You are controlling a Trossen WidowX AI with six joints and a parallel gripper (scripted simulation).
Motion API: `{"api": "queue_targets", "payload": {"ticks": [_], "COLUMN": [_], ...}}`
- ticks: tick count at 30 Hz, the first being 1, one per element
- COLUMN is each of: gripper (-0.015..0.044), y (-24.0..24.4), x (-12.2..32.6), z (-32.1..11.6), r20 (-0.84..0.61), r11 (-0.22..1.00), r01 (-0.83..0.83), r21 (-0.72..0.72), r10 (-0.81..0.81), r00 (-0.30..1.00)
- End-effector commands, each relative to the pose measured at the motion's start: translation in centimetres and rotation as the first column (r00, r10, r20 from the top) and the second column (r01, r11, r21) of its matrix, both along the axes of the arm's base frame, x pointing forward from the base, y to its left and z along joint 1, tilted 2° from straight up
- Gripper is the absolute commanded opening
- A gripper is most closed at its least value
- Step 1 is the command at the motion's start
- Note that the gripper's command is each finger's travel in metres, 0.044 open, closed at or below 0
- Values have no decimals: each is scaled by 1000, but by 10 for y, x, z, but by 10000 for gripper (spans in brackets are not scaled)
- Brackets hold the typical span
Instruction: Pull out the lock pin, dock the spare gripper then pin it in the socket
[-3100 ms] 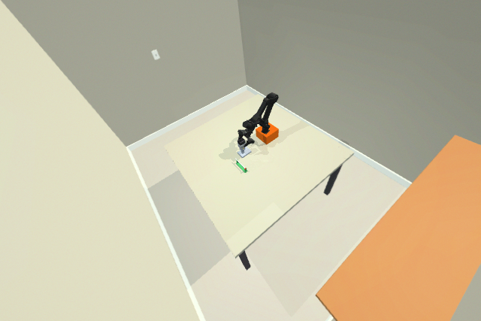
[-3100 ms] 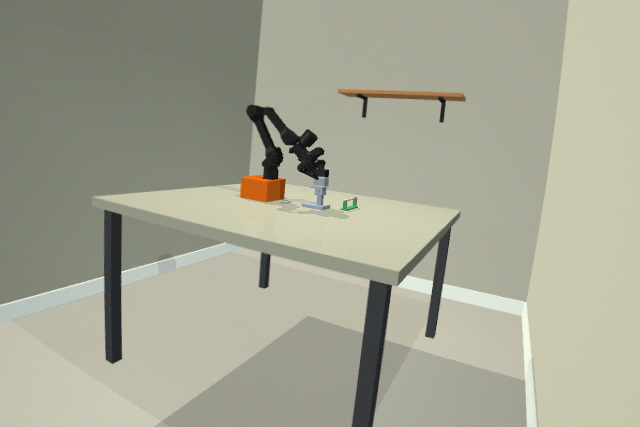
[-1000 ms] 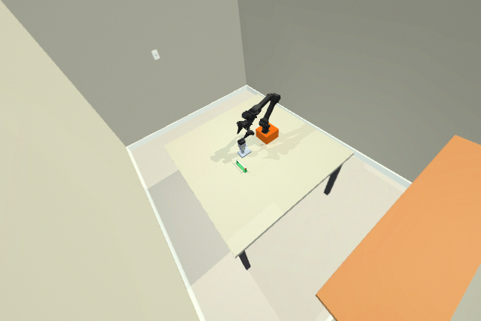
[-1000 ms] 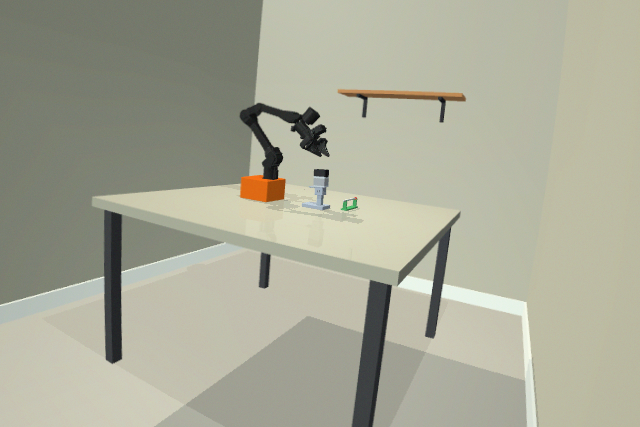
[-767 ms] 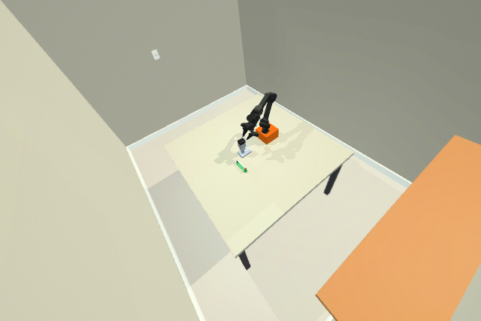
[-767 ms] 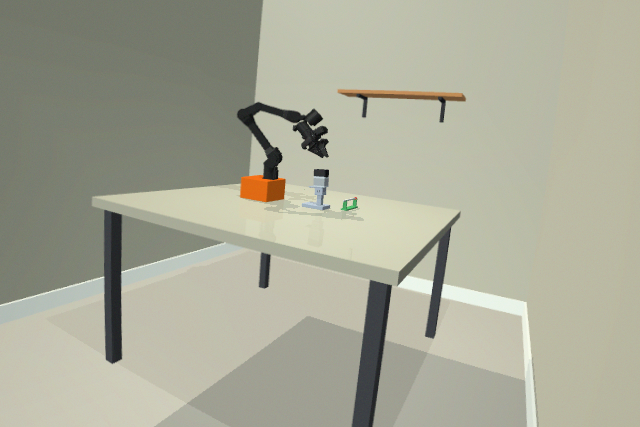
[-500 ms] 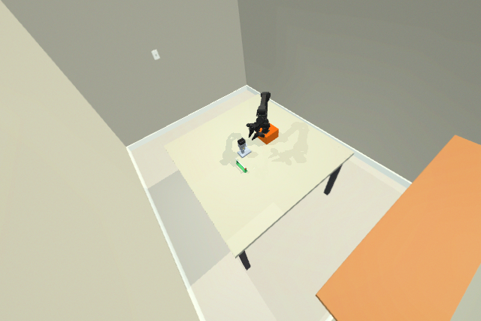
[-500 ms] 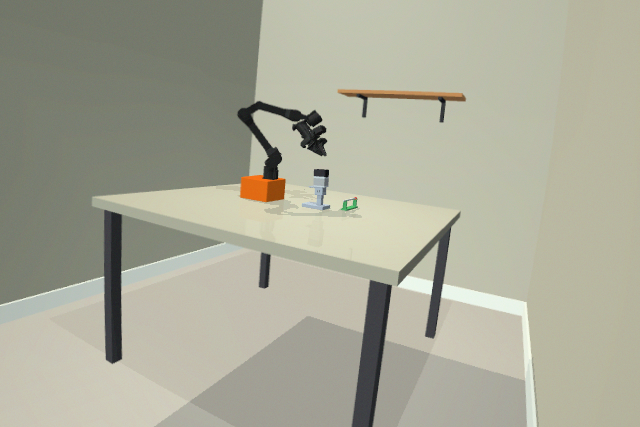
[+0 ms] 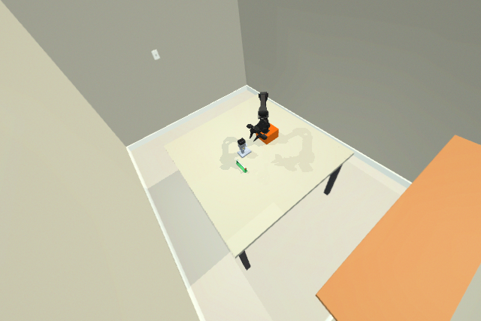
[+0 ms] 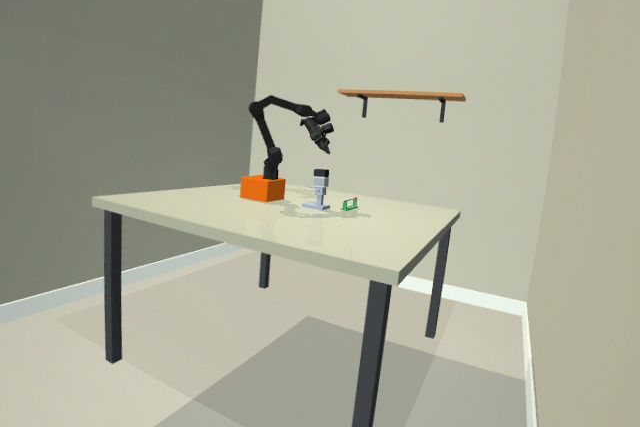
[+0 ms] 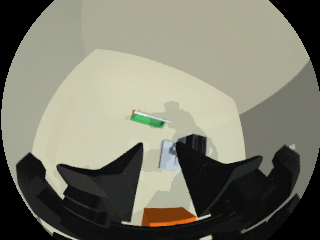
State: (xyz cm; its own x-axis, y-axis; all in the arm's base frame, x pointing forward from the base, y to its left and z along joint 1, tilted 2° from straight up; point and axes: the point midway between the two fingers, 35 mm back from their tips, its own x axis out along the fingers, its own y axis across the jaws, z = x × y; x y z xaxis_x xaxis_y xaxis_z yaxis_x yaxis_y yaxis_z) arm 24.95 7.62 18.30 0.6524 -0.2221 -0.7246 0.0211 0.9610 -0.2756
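Observation:
The mount [image 9: 245,152] [image 10: 308,204] [image 11: 167,156] stands on the table. The spare gripper [image 9: 241,140] [image 10: 321,172] [image 11: 199,144], black on top with a pale body, stands upright on the mount's socket. Its spigot is hidden, and how deep it sits cannot be told. The lock pin lies along the green holder [image 9: 241,166] [image 10: 348,208] [image 11: 147,121], away from the socket; its red head [image 9: 245,169] [image 10: 355,198] [image 11: 133,112] is at one end. My gripper [image 9: 252,139] [image 10: 328,152] [image 11: 159,146] is part open and empty, in the air above the mount and touching nothing.
The orange block [image 9: 270,135] [image 10: 262,188] [image 11: 169,216] under the arm's base stands on the table [image 9: 271,189] [image 10: 206,215] behind the mount. The green holder is on the mount's far side from the orange block. An orange shelf [image 9: 411,231] [image 10: 403,95] is on the wall, away from the table.

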Motion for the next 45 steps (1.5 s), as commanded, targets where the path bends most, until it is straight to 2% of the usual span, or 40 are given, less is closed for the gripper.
{"api": "queue_targets", "payload": {"ticks": [1, 9, 15, 24, 39, 45], "gripper": [180, 180, 180, 180, 180, 180], "y": [2, -4, -24, -48, -47, -47], "x": [32, 87, 126, 158, 160, 163], "z": [-5, -27, -57, -94, -97, -129], "r20": [-218, -536, -754, -834, -835, -835], "r11": [970, 846, 648, 432, 417, 417], "r01": [-181, -493, -756, -895, -900, -900], "r21": [-164, -203, -95, 109, 124, 124], "r10": [144, 325, 449, 529, 534, 534], "r00": [965, 779, 480, 154, 133, 133]}}
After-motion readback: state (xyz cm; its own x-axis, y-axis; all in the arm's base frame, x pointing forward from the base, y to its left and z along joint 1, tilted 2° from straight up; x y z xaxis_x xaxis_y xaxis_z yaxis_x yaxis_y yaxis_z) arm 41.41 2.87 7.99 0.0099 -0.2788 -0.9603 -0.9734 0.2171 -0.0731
